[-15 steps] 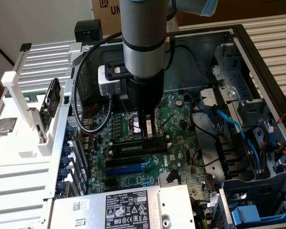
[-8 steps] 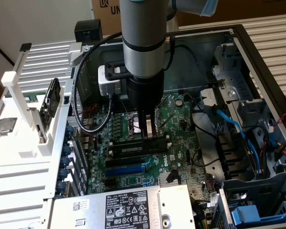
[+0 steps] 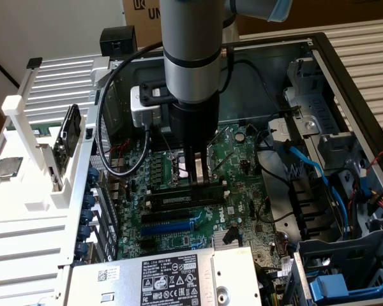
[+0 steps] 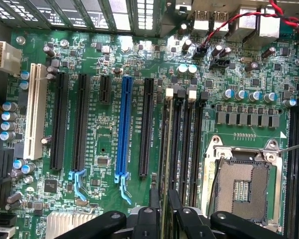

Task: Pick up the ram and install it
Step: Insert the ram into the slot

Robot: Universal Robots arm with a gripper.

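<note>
The ram [image 3: 172, 200] is a long dark stick with black chips, standing on edge across the motherboard's memory slots [image 4: 182, 139]. In the wrist view the ram [image 4: 164, 164] appears edge-on as a thin greenish strip, running along the slot beside the white end clips [image 4: 169, 92]. My gripper [image 3: 198, 178] points straight down over the stick's middle. The two black fingers [image 4: 153, 199] close on the strip from either side, so the gripper [image 4: 164, 199] is shut on the ram. Whether the stick sits fully in the slot cannot be told.
A blue expansion slot [image 4: 123, 124] and black slots lie beside the memory slots; the open CPU socket [image 4: 241, 186] is on the other side. In the exterior view, a power supply [image 3: 172, 277] is at the front, blue cables [image 3: 306, 166] and drive bays on the right, and a white rack [image 3: 45, 159] on the left.
</note>
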